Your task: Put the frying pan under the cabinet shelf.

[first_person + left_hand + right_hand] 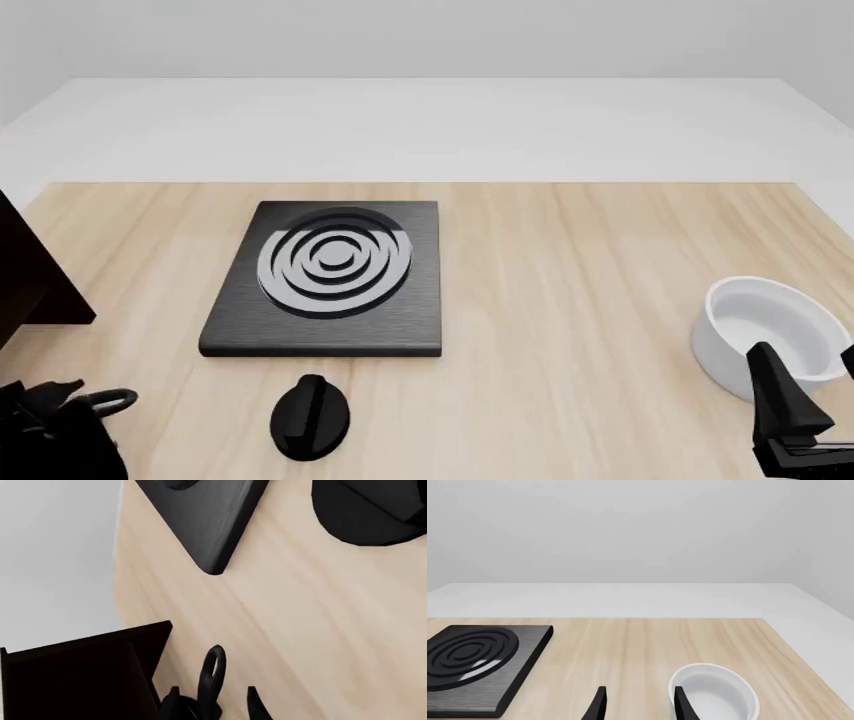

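Only the frying pan's thin black handle with its end loop (215, 664) shows; the pan's round body is out of view. The handle lies between the spread fingers of my left gripper (212, 706), nearer one finger, and I see no clamping. In the front view the loop (115, 401) pokes out beside the left gripper (47, 405) at the table's near left corner. The dark brown cabinet shelf (80, 680) stands right beside the gripper and shows at the front view's left edge (27, 280). My right gripper (639, 705) is open and empty next to the white bowl.
A flat black stove plate with grey rings (327, 275) lies at the table's middle left, with its corner (213, 525) ahead of the left gripper. A black oval knob (311, 418) lies in front of it. The white bowl (767, 335) sits at the right.
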### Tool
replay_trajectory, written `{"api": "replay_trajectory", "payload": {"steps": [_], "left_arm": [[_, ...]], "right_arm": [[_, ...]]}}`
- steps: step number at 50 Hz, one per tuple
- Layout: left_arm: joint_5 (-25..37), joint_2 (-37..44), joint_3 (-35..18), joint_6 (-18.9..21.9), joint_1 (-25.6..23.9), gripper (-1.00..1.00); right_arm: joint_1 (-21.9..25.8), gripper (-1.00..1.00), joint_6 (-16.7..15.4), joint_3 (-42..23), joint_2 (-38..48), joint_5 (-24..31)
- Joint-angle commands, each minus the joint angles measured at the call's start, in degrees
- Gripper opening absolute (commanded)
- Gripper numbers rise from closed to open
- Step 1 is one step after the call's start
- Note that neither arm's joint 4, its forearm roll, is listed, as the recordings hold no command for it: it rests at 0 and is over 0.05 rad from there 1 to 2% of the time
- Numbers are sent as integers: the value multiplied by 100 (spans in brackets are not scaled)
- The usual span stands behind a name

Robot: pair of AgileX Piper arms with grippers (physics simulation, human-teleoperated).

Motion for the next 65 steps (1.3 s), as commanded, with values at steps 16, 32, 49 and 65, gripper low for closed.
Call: {"api": "replay_trajectory", "payload": {"steps": [16, 32, 49, 65], "left_arm": [[1129, -1060, 5, -265, -793, 100], [1747, -1638, -139, -445, -1236, 100], [2768, -2291, -1199, -945, -1995, 100], [3154, -2489, -1397, -995, -2251, 100]], "right_arm": [[1, 100, 0, 0, 0, 0], [0, 100, 0, 0, -1, 0], [-1, 100, 0, 0, -1, 0], [0, 100, 0, 0, 0, 0]]}}
